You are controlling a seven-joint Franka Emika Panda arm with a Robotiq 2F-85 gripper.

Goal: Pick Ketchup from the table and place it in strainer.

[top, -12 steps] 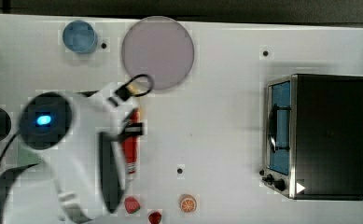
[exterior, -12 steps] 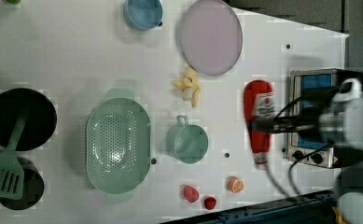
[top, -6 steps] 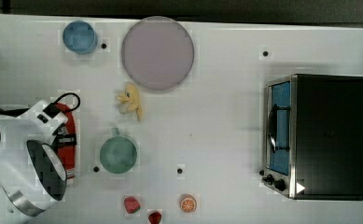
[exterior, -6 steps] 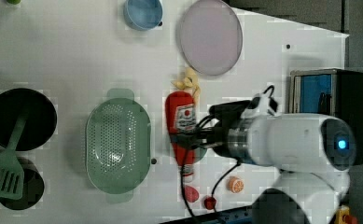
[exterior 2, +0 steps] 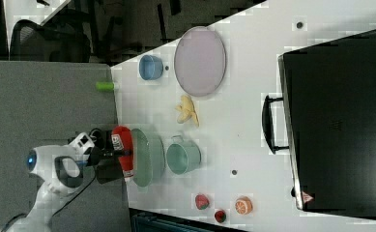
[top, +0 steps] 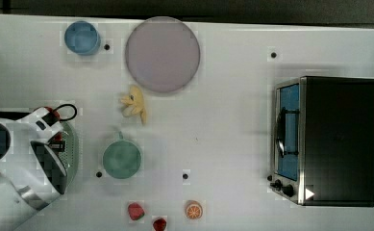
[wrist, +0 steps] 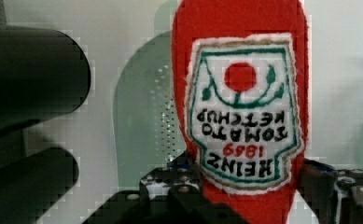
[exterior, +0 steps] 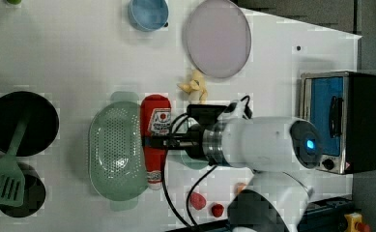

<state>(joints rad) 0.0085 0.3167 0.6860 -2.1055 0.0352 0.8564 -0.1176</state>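
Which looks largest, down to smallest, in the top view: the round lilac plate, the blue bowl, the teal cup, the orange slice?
1. Round lilac plate
2. Teal cup and blue bowl: alike, unranked.
3. Orange slice

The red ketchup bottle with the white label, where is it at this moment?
In the left view, the red ketchup bottle is held in the gripper at the right rim of the pale mint-green oval strainer, left of the round teal cup.
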